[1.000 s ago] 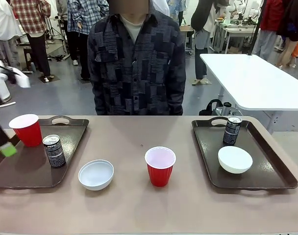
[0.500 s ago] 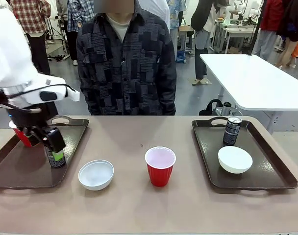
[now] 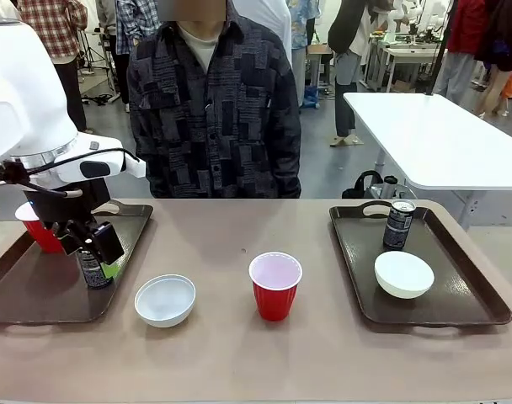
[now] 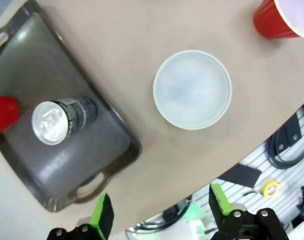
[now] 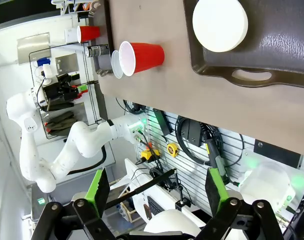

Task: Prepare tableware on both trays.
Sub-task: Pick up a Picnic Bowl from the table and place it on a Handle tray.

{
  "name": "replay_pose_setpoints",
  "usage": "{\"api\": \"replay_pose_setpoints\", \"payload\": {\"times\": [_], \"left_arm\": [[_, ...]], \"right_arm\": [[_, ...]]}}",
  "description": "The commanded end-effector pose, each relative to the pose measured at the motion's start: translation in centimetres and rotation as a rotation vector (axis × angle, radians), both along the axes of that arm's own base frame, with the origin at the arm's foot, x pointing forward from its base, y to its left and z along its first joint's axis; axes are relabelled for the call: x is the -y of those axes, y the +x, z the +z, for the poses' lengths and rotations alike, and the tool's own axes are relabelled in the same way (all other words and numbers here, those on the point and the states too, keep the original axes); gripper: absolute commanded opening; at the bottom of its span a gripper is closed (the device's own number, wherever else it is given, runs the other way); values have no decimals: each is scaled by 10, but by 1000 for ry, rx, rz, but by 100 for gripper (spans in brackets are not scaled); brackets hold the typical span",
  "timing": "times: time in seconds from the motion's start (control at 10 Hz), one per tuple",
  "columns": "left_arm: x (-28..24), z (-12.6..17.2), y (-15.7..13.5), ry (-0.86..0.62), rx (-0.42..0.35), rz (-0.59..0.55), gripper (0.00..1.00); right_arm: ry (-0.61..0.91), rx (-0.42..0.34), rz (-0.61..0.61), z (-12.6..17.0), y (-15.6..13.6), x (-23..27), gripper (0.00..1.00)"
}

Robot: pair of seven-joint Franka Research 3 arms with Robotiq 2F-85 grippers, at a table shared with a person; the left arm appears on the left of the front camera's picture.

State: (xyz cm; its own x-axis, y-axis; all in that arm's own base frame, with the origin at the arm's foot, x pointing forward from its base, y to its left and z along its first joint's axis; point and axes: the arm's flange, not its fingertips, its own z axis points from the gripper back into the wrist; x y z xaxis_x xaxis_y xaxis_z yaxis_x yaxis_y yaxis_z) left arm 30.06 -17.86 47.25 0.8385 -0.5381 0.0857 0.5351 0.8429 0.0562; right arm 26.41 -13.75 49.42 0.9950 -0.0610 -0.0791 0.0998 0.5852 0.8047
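Note:
My left gripper [image 3: 101, 255] hangs open above the left tray [image 3: 29, 299], right in front of a black can [image 3: 91, 273] and a red cup [image 3: 35, 231] that stand on it. In the left wrist view the open gripper [image 4: 160, 212] looks down on a white bowl [image 4: 192, 90] on the bare table, with the can [image 4: 57, 117] and tray [image 4: 67, 70] to its left. A second red cup [image 3: 274, 286] stands mid-table beside that bowl [image 3: 165, 300]. The right tray [image 3: 441, 295] carries a can [image 3: 398, 225] and a bowl [image 3: 403, 274]. My right gripper [image 5: 157, 190] is open, high off the table's near edge.
A person in a dark patterned shirt [image 3: 214, 109] stands at the far side of the table, hands out of sight. A white table [image 3: 441, 135] sits behind on the right. Bare tabletop lies between the two trays around the cup and bowl.
My left arm has swung in from the picture's left edge to above the left tray, then drifted slightly right. The person has shifted a little left. The tableware has not moved.

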Motion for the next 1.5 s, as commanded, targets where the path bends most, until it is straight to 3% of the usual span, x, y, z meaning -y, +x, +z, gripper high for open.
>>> {"api": "replay_pose_setpoints", "payload": {"times": [0.0, 0.3, 0.7, 0.9, 1.4], "left_arm": [[0, 1, 0, -4, 0, -1, 100], [8, -31, 12, -109, -5, 92, 100], [31, -80, 17, -78, -6, 170, 100], [41, -99, 21, -18, 54, 191, 100], [31, -131, 35, -36, 37, 199, 100]], "right_arm": [[17, 4, -1, 2, 0, -1, 100], [17, 4, -1, 2, 0, -1, 100], [17, 4, -1, 2, 0, -1, 100], [17, 4, -1, 2, 0, -1, 100], [17, 4, -1, 2, 0, -1, 100]]}}
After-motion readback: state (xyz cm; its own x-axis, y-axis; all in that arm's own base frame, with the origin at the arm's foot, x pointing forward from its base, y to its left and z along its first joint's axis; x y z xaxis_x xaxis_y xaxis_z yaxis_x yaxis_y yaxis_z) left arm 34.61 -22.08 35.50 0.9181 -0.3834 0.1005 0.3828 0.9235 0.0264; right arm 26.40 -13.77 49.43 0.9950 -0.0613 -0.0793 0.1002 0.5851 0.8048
